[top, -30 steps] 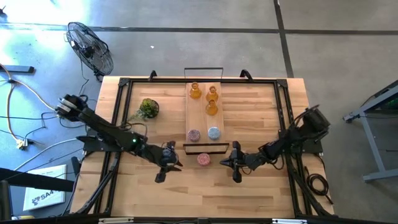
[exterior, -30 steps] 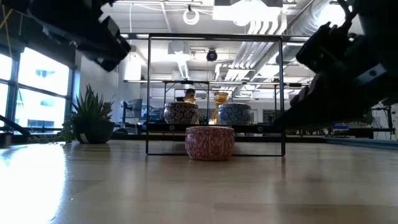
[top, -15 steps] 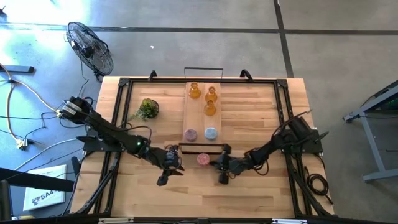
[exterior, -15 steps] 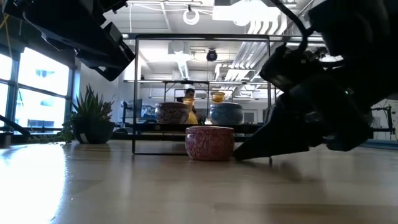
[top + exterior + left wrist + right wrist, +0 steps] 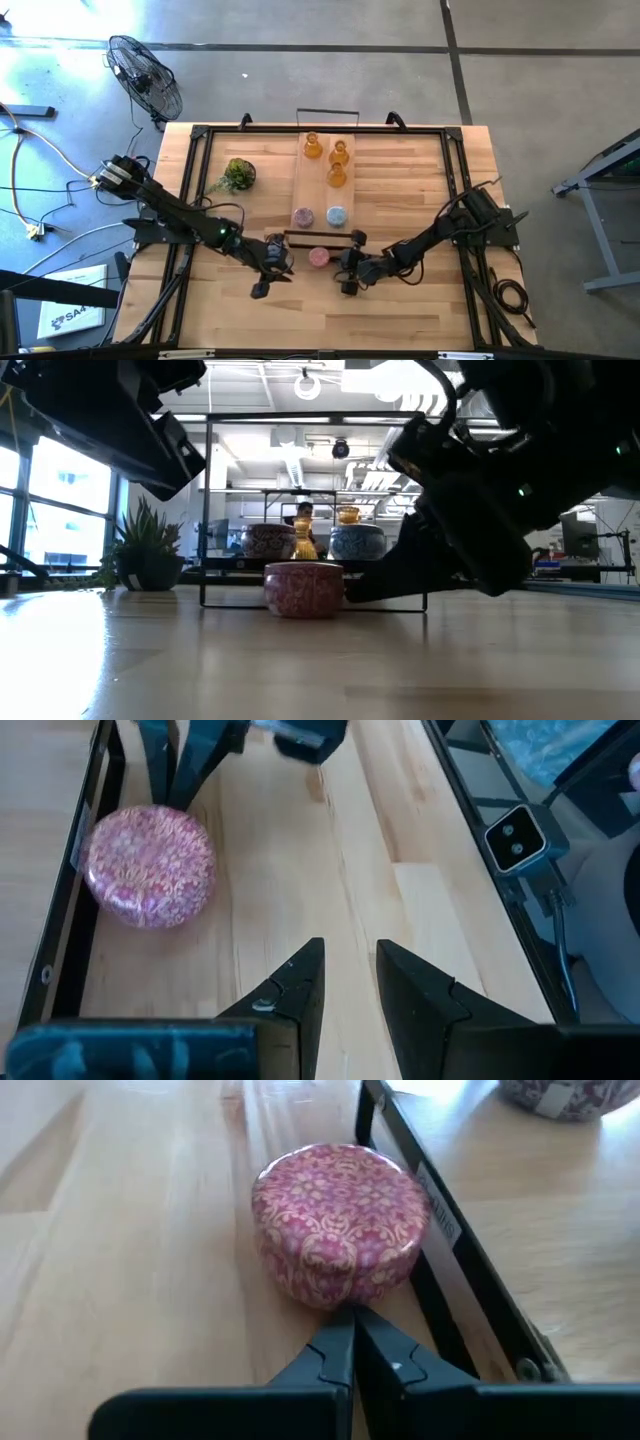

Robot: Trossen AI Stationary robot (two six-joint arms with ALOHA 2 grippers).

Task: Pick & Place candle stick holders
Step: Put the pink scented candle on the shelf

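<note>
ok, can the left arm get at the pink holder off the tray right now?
Probably yes. The left gripper faces bare table, with the pink holder close ahead to one side. But the shut right gripper already touches its far side, so they could clash.

Two dark jointed arms; right pincer [image 5: 352,1342] black, tapered fingers; green LED.

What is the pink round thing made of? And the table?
The pink holder looks like glass or glazed ceramic; the view can't settle which. Its surface is smooth, with a fine flowery pink-and-cream pattern all over. The table looks like pale wood: joined planks with visible grain and a soft sheen.
</note>
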